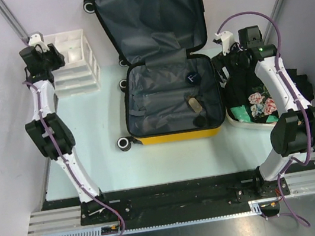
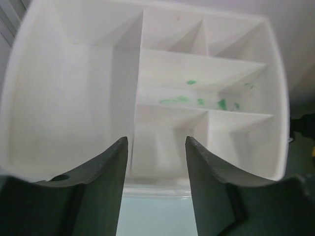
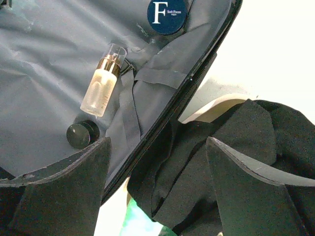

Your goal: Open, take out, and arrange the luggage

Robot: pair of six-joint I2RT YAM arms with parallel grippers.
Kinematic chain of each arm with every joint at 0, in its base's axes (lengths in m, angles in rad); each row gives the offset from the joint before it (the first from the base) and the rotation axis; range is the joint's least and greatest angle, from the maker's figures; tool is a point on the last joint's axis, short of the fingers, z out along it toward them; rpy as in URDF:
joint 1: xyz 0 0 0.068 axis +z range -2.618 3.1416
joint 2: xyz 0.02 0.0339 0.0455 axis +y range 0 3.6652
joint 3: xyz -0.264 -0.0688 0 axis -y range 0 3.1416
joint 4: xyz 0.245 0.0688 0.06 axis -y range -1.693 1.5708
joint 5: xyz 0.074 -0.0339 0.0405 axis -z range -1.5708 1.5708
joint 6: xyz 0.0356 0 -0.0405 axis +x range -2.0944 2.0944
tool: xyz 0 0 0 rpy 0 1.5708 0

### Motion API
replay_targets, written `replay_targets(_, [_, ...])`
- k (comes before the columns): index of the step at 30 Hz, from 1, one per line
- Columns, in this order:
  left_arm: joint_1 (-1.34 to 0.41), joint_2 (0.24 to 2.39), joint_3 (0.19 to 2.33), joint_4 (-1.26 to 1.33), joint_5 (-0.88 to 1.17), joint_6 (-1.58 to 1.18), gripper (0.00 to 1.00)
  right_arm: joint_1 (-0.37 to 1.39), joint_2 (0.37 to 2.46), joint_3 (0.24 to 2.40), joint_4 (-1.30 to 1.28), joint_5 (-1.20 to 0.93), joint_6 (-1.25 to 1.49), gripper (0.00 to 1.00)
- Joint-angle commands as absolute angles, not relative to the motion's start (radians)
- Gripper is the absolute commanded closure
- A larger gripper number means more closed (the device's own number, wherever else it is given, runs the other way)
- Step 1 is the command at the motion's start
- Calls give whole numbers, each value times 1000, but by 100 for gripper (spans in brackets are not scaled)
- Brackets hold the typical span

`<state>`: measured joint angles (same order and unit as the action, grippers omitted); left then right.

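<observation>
The luggage [image 1: 155, 100], a yellow hard-shell case, lies open in the middle of the table, its lid [image 1: 147, 18] leaning against the back wall. On its grey lining [image 3: 49, 59] lie a clear bottle [image 3: 101, 83], a black round cap [image 3: 81, 135] and a dark blue disc marked F [image 3: 166, 12]. My left gripper [image 2: 156, 140] hangs open over the near edge of a white divided organiser [image 2: 74, 98] at back left, with nothing between its fingers. My right gripper [image 3: 157, 140] is open above black clothing [image 3: 236, 147], just right of the luggage's zip edge.
The white organiser [image 1: 77, 65] stands left of the lid; green smears mark one compartment. A white tub [image 1: 254, 123] to the right of the luggage holds the black clothing [image 1: 242, 83] and a floral fabric [image 1: 260, 102]. The pale green table [image 1: 95, 140] shows between organiser and luggage.
</observation>
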<state>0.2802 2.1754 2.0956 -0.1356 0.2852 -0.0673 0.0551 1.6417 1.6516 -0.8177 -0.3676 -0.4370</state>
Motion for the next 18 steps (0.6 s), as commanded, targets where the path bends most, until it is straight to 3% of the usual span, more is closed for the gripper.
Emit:
replay_targets(1, [284, 2197, 2125, -123, 261, -3, 46, 60, 1629, 1689, -816, -347, -428, 17])
replay_targets(5, [284, 2191, 2103, -133, 265, 21, 53, 60, 1631, 1692, -821, -347, -433, 18])
replay_targets(9, [285, 2139, 2077, -143, 308, 15, 78, 60, 1634, 1697, -822, -353, -433, 18])
replay_targets(14, [282, 2005, 1968, -144, 330, 6, 99, 60, 1637, 1697, -798, -377, -426, 18])
replay_targets(18, [282, 1847, 1847, -147, 331, 6, 100, 63, 1652, 1698, -766, -406, -400, 18])
